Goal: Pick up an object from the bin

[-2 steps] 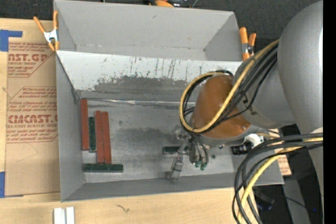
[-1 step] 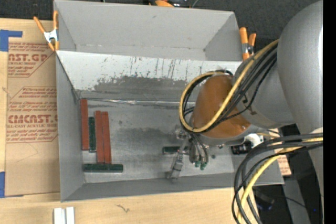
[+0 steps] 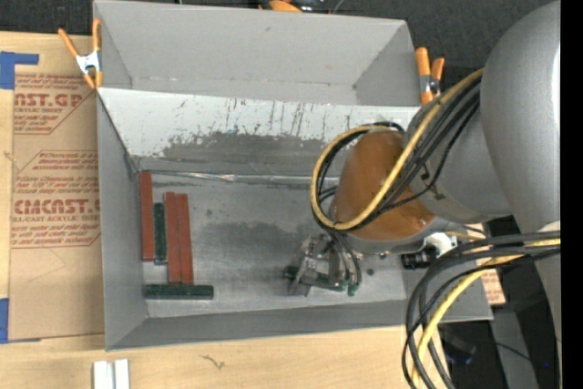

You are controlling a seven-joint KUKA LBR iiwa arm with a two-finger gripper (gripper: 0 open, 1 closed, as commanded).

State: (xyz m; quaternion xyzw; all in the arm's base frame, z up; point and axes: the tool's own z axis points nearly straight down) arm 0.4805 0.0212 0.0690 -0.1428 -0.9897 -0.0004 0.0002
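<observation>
Camera view. Item: grey metal bin, holding few loose things.

- Gripper: seen low over the bin floor at front right, under the arm's orange cover. Whether it is open or closed cannot be determined, as the tip is lost in clutter.
- Dark green bits: seen right at the gripper's tip. Their kind is not made out, and no hold on them is confirmed.
- Front green stick: laid along the front wall, long axis left to right, well apart to the gripper's left. It is judged the nearest clear candidate, with its right end turned toward the gripper.
- Red-brown sticks: laid front to back near the left wall.
- Slim green stick: laid between the red-brown sticks, parallel to them.
</observation>
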